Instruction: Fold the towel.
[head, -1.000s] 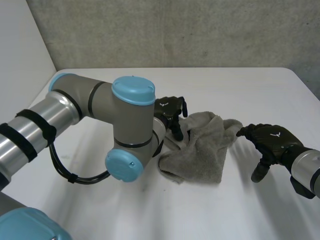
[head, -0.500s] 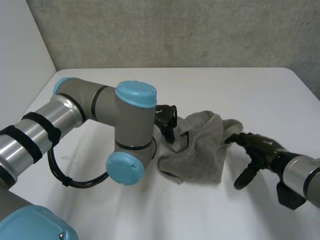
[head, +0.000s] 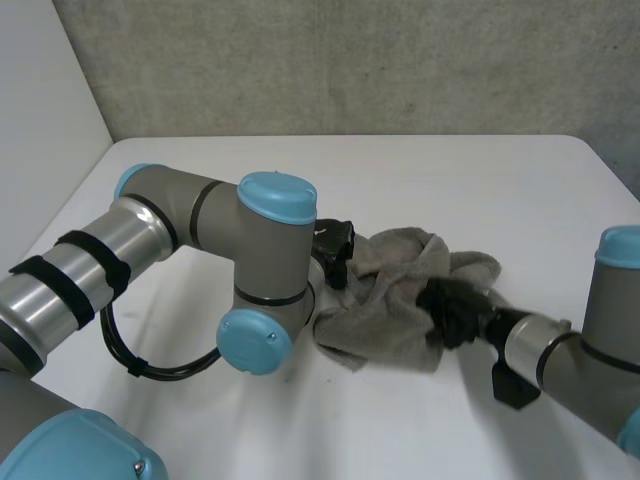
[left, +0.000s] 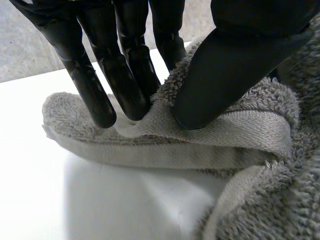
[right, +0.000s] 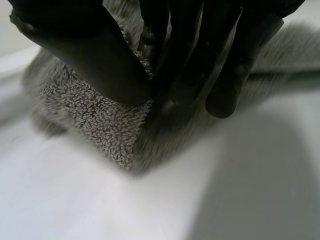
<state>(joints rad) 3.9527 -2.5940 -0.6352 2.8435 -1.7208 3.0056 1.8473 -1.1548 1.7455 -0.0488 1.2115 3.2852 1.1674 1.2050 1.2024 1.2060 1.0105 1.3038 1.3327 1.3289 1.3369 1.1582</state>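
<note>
Towel (head: 395, 312) lay bunched on tabletop (head: 480, 190) — left hand (head: 335, 243) pinched hem on its left side, right hand (head: 452, 303) pinched corner on its right.

White table (head: 480, 180) — rough grey wall (head: 350, 60) behind.

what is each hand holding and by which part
Both hold the towel: the left hand pinches its hemmed edge, the right hand pinches the opposite edge.
</note>
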